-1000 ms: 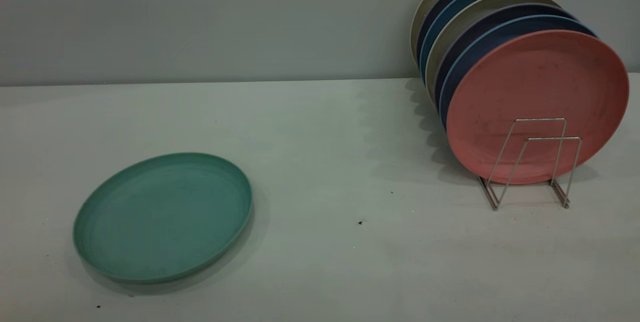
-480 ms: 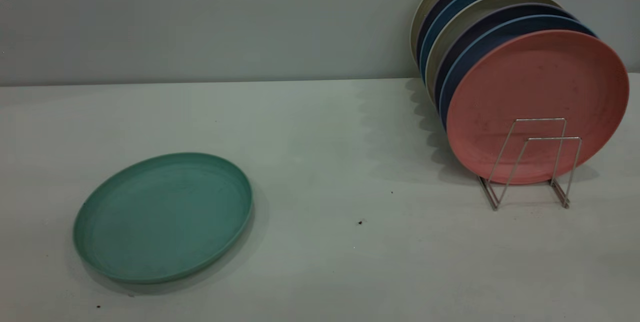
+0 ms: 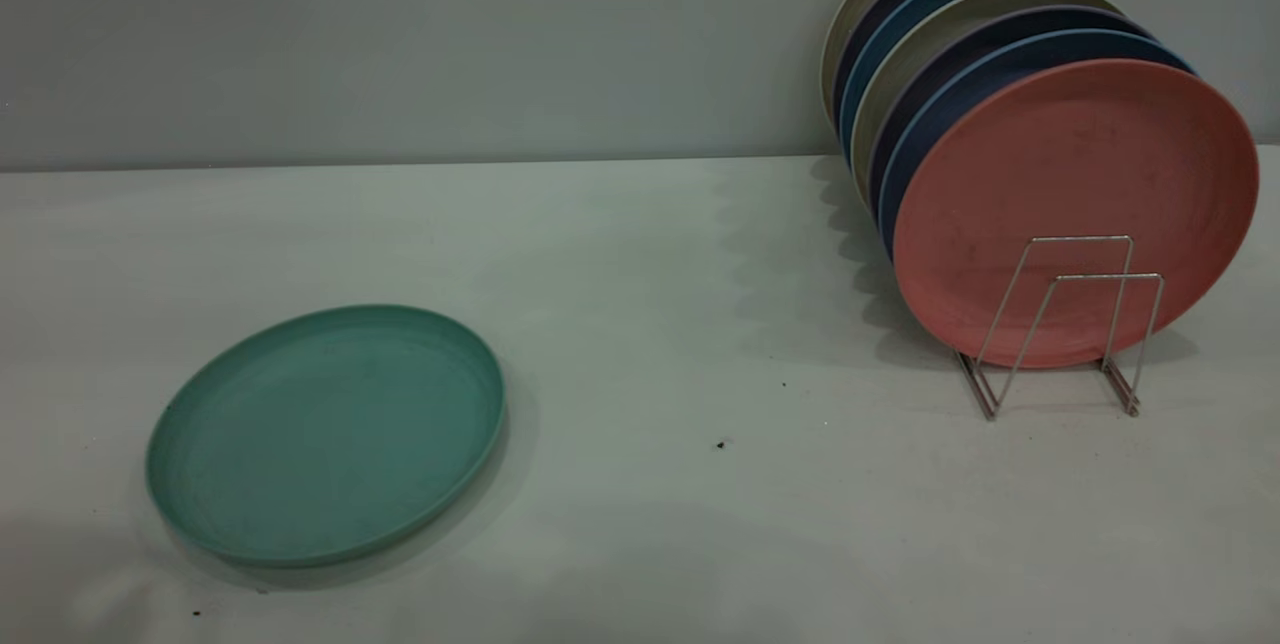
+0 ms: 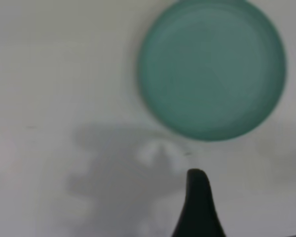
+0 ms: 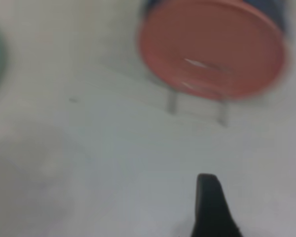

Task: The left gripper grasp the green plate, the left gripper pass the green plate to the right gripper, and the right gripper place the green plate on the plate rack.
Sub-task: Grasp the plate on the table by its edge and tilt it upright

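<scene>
Green plate (image 3: 325, 434) lay flat on the table (image 3: 640, 324), left side, untouched. Plate rack (image 3: 1062, 324) stood far right, holding upright plates, the salmon-pink plate (image 3: 1075, 184) foremost. Left gripper (image 4: 199, 207) hung above the table near the green plate; right gripper (image 5: 213, 207) hung above the table facing the rack. One finger of each showed; the left jaws were open, the right jaw state could not be told.

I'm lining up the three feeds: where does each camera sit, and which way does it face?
Exterior: raised in front, looking down across the table at the green plate and plate rack; no arm visible.
Left wrist: above, looking down at the green plate; one fingertip shows.
Right wrist: above, facing the pink plate; one fingertip shows.
Shared: the green plate.
</scene>
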You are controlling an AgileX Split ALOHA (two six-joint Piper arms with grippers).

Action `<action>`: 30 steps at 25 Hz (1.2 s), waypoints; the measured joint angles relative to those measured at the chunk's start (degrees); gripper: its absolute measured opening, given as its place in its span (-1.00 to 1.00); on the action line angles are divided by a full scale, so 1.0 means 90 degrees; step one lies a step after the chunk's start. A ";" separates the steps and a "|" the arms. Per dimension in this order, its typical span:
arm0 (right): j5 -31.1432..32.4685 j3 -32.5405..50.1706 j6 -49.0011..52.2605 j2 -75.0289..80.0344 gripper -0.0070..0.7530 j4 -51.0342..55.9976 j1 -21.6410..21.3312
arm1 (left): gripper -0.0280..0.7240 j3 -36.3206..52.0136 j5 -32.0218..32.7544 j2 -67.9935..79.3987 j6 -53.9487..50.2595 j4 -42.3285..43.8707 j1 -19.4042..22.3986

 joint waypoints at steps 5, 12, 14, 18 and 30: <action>-0.0790 -0.0049 -0.1875 0.1436 0.29 0.1820 0.0412 | 0.64 -0.0293 -0.0258 0.1088 0.0000 -0.0373 0.0000; -0.1552 -0.0224 -0.2913 0.3235 0.29 0.3630 0.1724 | 0.64 -0.0644 -0.0453 0.2515 0.0262 -0.0531 0.0338; -0.1613 -0.0371 -0.3136 0.3671 0.29 0.4096 0.1994 | 0.64 -0.0716 -0.0466 0.2969 0.0339 -0.0545 0.0621; -0.1633 -0.0601 -0.3777 0.4380 0.29 0.4922 0.2279 | 0.64 -0.0961 -0.0561 0.3908 0.0645 -0.0675 0.1099; -0.1040 -0.0635 -0.4638 0.4910 0.29 0.6005 0.2305 | 0.64 -0.1214 -0.1522 0.6026 0.1815 -0.1805 0.1221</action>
